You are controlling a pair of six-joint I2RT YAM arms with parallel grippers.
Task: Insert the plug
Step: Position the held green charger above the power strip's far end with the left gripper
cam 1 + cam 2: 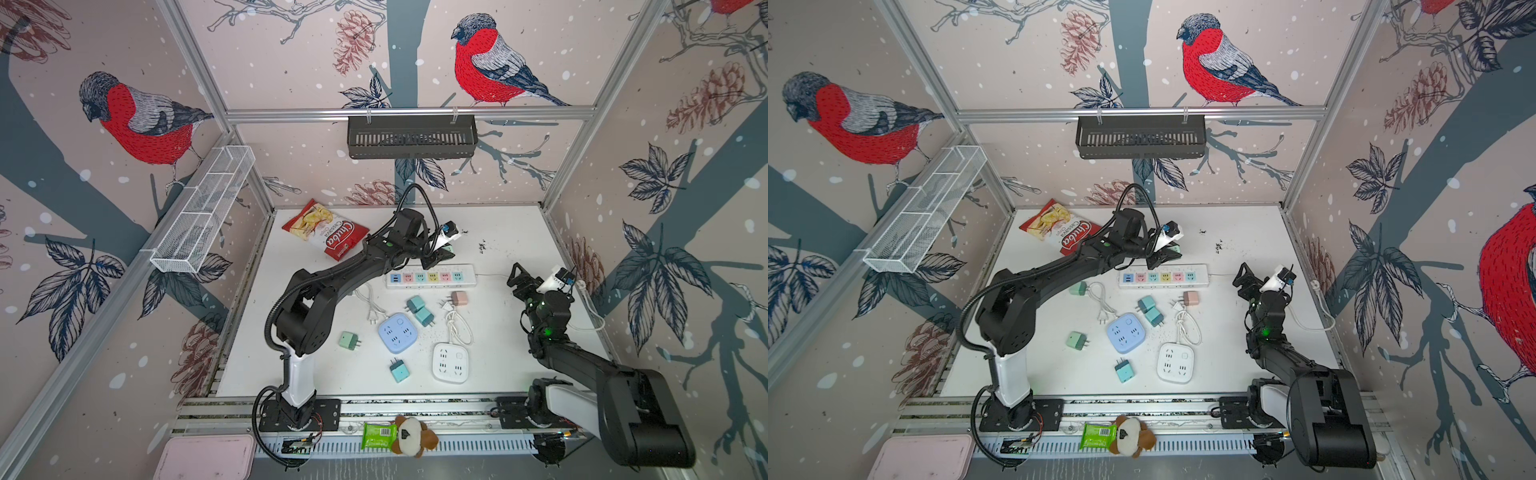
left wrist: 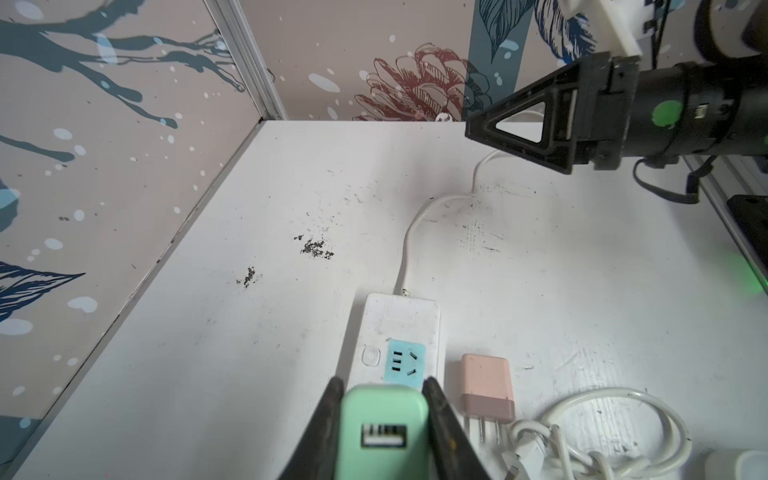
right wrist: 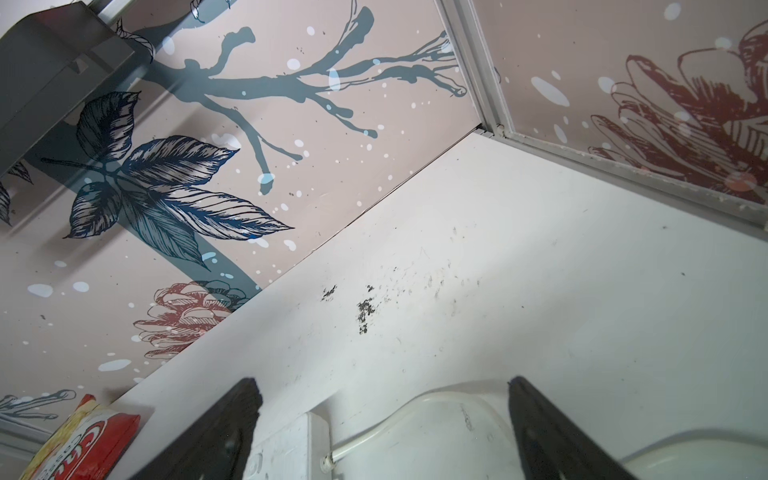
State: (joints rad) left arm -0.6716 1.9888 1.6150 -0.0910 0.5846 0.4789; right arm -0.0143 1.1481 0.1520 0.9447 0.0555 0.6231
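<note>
While you read the left wrist view, note the left gripper (image 2: 382, 386) clenched on the green plug (image 2: 384, 432). The plug hangs over the power strip (image 2: 399, 328), USB face toward the camera, long axis along the fingers, prongs hidden. Just beyond lies the blue socket (image 2: 405, 359). Farther off, the right gripper (image 3: 384, 384) stands spread and empty.

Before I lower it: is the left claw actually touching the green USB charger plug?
Touching. The left wrist view shows the left claw with its fingers pressed against both sides of the green charger plug, no gap.
</note>
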